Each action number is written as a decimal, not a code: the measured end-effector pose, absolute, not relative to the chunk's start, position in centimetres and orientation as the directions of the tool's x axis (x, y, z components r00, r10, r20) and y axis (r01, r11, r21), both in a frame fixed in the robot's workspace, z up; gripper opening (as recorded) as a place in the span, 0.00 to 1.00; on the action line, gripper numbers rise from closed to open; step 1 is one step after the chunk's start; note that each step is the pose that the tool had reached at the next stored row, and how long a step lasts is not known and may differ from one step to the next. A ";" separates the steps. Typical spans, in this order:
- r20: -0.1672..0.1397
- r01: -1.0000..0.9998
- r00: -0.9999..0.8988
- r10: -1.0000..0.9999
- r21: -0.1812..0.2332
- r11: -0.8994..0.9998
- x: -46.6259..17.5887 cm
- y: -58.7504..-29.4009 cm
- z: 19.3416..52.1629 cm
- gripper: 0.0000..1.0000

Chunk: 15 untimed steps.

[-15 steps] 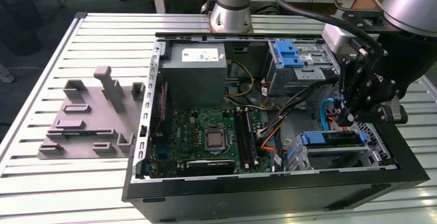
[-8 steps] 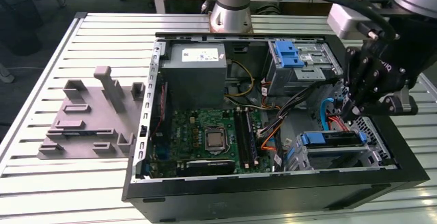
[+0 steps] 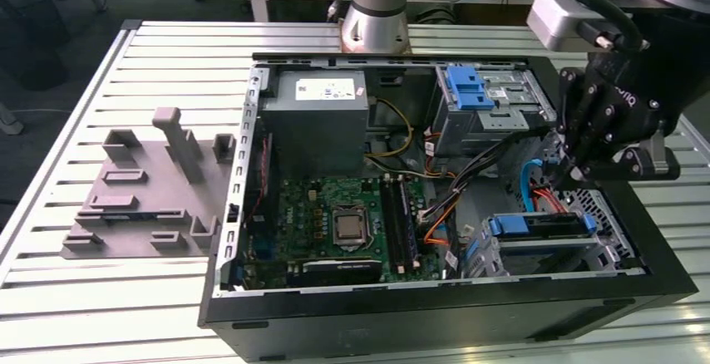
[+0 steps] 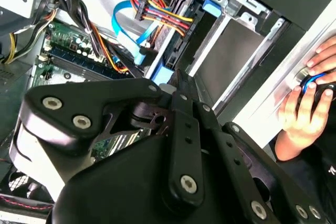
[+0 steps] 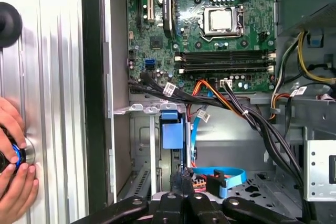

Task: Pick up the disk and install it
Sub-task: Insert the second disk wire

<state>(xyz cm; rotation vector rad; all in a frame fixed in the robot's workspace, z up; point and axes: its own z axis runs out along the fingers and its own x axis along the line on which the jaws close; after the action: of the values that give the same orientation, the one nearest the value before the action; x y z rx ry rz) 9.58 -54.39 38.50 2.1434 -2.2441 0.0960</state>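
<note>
Disk (image 3: 539, 226) is seated in the lower drive cage, at the exterior view's right end of the open computer case (image 3: 444, 314). From that view's left: a gray fixture (image 3: 145, 189) on the bench (image 3: 66, 297), then the motherboard (image 3: 344, 223), then the disk. The end effector (image 3: 579, 177) is just above the disk, with its fingers drawn together and nothing between them.
</note>
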 end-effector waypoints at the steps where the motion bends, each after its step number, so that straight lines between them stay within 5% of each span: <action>1: 0.068 -0.999 -0.046 -0.997 -0.019 0.045 9.5 -54.4 38.5 0.11; 15: 0.068 -0.999 -0.046 -0.997 -0.019 0.045 9.5 -52.5 38.8 0.11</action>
<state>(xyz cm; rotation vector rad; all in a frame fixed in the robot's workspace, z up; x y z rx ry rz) 9.48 -52.54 38.79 2.1439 -2.2446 0.0950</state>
